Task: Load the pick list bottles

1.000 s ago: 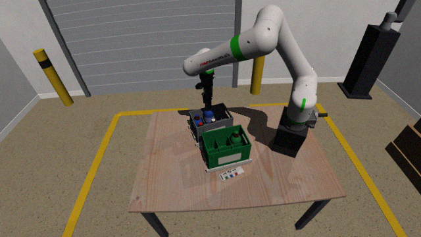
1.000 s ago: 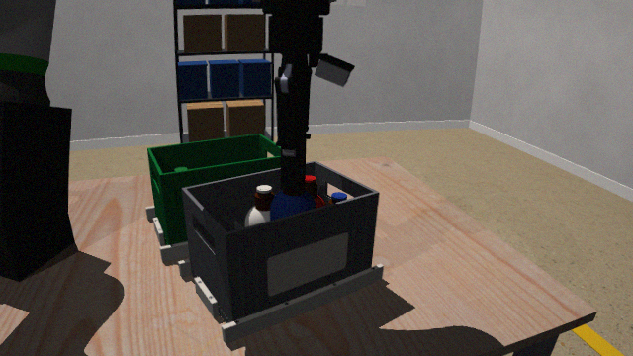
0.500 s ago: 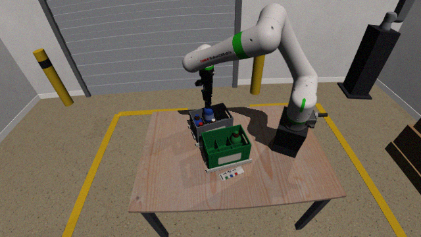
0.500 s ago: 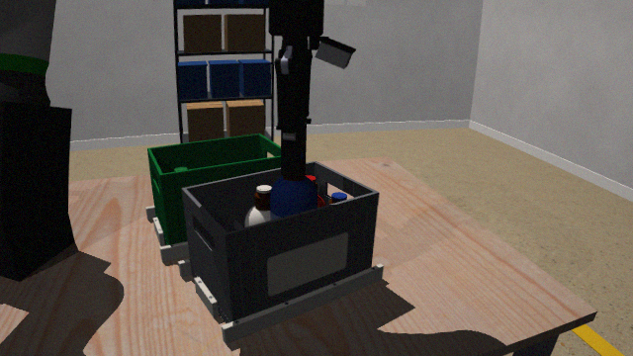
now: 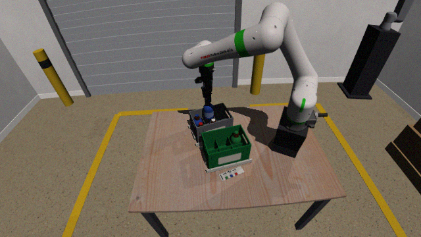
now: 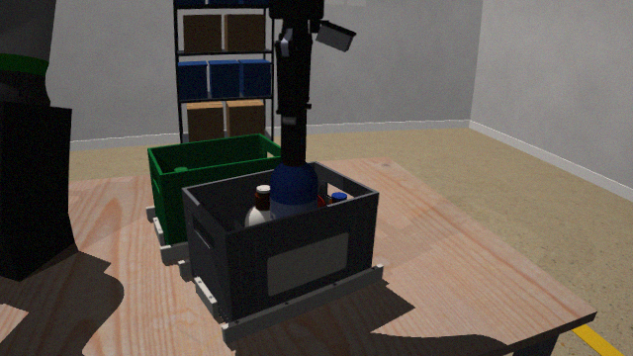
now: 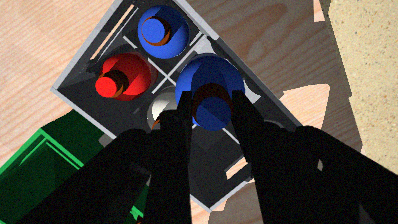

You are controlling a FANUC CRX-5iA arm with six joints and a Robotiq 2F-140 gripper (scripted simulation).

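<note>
- Pick list [image 5: 231,173]: its print is too small to read!
- Blue bottle's [image 5: 208,114] [image 6: 294,190] [image 7: 215,65] base hides inside the grey crate [image 5: 195,131] [image 6: 237,277] [image 7: 82,112].
- Gripper [image 5: 207,105] [image 6: 293,160] [image 7: 211,106] points straight down, clamped on its neck!
- White bottle [image 5: 213,120] [image 6: 258,217] [image 7: 161,106] crowds it at eight o'clock in the wrist view, red [image 5: 200,124] [image 6: 320,200] [image 7: 132,75] at nine.
- Top view: green crate [image 5: 210,158] [image 6: 170,208] [image 7: 30,145] at five o'clock from grey, green bottle [image 5: 235,138] [image 6: 181,169] inside.

Blue bottle [image 5: 208,112] [image 6: 294,190] [image 7: 210,75] higher in the gray crate [image 5: 212,126] [image 6: 302,262] [image 7: 75,100].
</note>
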